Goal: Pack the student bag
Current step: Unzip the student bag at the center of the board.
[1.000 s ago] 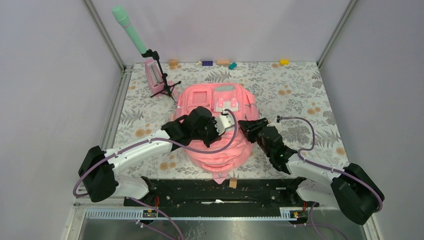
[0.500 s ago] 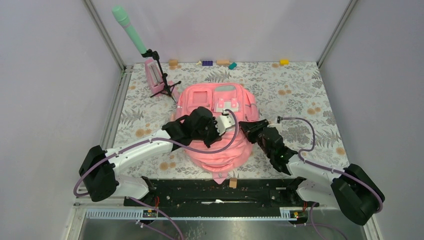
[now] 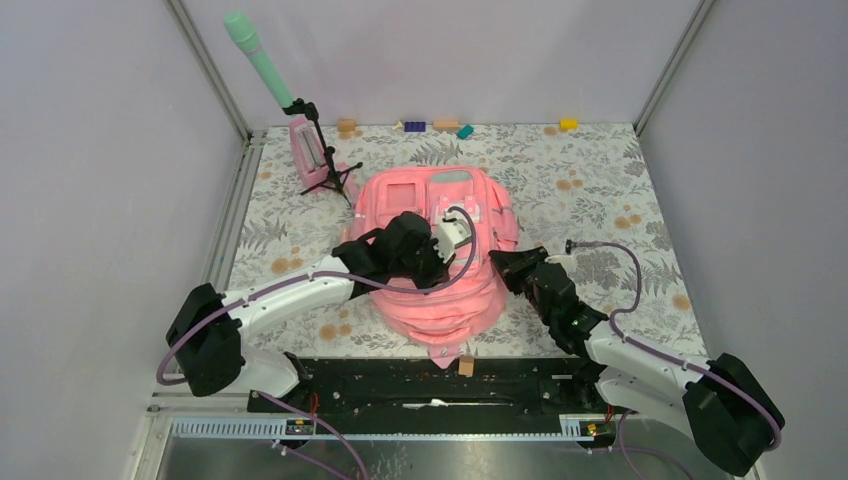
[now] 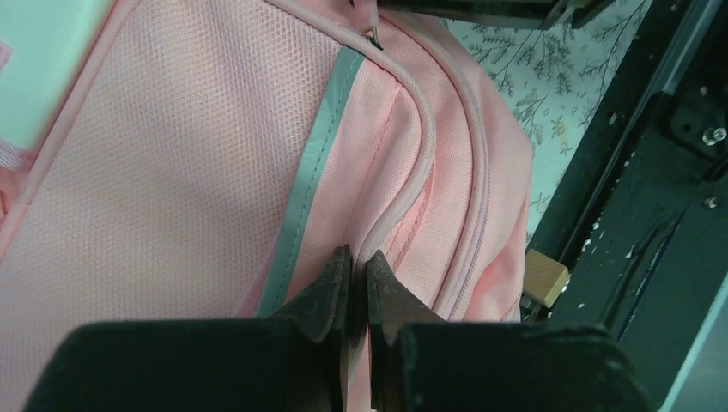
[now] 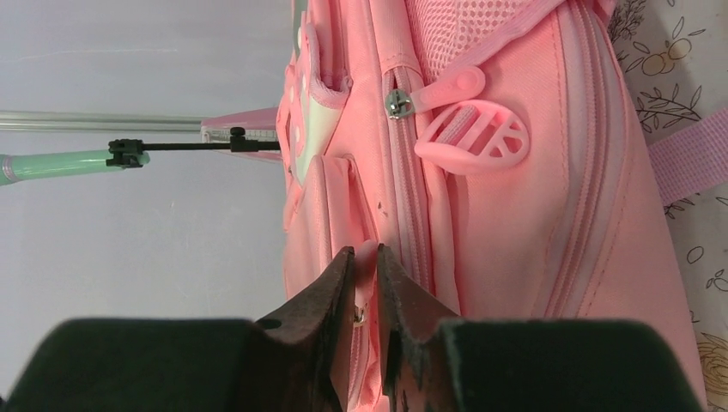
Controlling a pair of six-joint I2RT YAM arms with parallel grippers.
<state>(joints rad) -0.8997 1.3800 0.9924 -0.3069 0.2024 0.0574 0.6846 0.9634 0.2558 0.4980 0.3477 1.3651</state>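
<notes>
The student bag is a large pink fabric backpack lying flat in the middle of the table, pockets up. My left gripper is shut, pinching a pink seam ridge of the bag beside the grey reflective strip. From above, that gripper sits over the bag's middle. My right gripper is shut on a small pink zipper pull on the bag's side, its metal slider just visible between the jaws. In the top view the right gripper is at the bag's right edge. A second zipper pull with a round lattice tag hangs free.
A pink metronome and a green microphone on a black stand stand at the back left. Small coloured blocks line the back wall. A wooden block lies by the black base rail, just below the bag.
The right gripper has closed on the zipper pull and drawn slightly right and nearer. The left wrist has shifted a little toward the back, still pinching the bag.
</notes>
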